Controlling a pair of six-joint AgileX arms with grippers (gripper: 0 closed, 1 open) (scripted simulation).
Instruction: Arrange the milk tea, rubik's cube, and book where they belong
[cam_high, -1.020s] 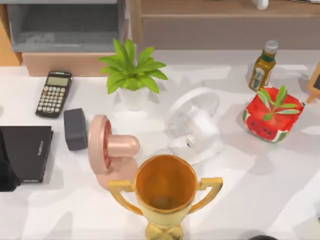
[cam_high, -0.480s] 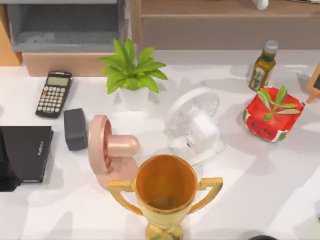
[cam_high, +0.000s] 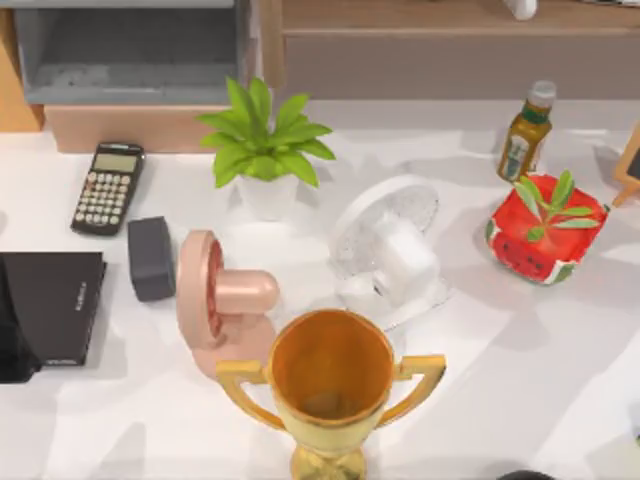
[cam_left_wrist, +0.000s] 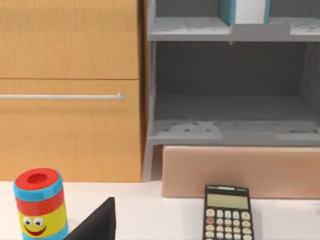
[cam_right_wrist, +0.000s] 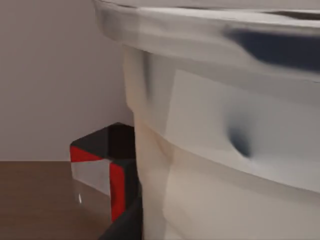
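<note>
Pale milk tea cup (cam_right_wrist: 220, 150) looms close in the right wrist view, a rubik's cube (cam_right_wrist: 102, 167) just beside it. Teal-covered book (cam_left_wrist: 243, 11) stands on the grey shelf (cam_left_wrist: 225, 30). Whether either gripper's fingers are apart or together cannot be told.

The white surface (cam_high: 520, 350) carries a calculator (cam_high: 108, 187) at upper left, a black folder (cam_high: 52, 305) at the left edge, two fans — pink (cam_high: 215, 295) and white (cam_high: 390, 250) — and a gold trophy (cam_high: 332, 385) at bottom centre.

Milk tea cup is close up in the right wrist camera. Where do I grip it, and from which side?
Grip the wall of the milk tea cup just under its lid rim, coming in level from the side away from the rubik's cube. It stands upright and narrows downward, so the rim should stop slipping.
</note>
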